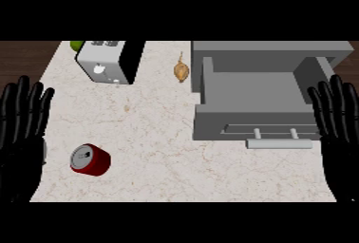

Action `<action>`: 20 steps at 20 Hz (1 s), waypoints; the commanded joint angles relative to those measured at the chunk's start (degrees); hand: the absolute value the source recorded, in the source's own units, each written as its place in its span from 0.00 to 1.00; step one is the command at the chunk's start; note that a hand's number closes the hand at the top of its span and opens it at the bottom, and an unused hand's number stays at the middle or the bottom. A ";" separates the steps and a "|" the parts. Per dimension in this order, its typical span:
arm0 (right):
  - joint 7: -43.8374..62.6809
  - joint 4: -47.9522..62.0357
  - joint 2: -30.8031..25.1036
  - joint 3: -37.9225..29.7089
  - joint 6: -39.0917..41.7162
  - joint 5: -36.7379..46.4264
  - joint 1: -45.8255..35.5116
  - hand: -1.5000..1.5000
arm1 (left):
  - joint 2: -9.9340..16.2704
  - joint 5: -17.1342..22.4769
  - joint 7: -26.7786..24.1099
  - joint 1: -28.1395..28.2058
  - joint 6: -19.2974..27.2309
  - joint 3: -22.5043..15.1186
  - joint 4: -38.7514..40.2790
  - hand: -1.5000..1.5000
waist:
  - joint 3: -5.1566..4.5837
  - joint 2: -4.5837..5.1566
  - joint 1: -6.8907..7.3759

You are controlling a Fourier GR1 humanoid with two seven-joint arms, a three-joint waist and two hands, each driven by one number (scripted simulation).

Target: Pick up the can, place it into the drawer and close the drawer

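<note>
A red can (pixel 90 160) with a silver top stands on the marble counter at the lower left. The grey drawer (pixel 210 102) is pulled out at the right, its inside showing nothing, with a pale bar handle (pixel 278 143) on its front. My left hand (pixel 21 142) rests open at the left edge, fingers up, a short way left of the can and apart from it. My right hand (pixel 340 137) rests open at the right edge, beside the drawer's front corner.
A white and black toaster (pixel 108 61) stands at the back left, with a green object (pixel 76 45) partly hidden behind it. A small tan item (pixel 182 70) lies on the counter (pixel 154 114) between the toaster and the drawer.
</note>
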 commanded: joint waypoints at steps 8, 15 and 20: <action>7.22 5.18 -0.03 -3.84 -1.92 -0.28 5.29 0.00 | 10.71 13.39 5.39 10.27 -18.60 -2.40 0.22 0.00 | -0.13 1.22 0.35; 9.85 0.49 0.03 -4.38 -1.87 -0.44 8.00 0.00 | 16.06 24.95 8.40 15.37 -26.34 6.73 -2.23 0.00 | -0.12 0.92 0.12; 12.87 -1.07 -0.51 -5.63 -0.39 -1.53 7.16 0.00 | 13.16 25.20 10.94 17.35 -27.57 8.74 -6.27 0.00 | -0.11 0.93 0.12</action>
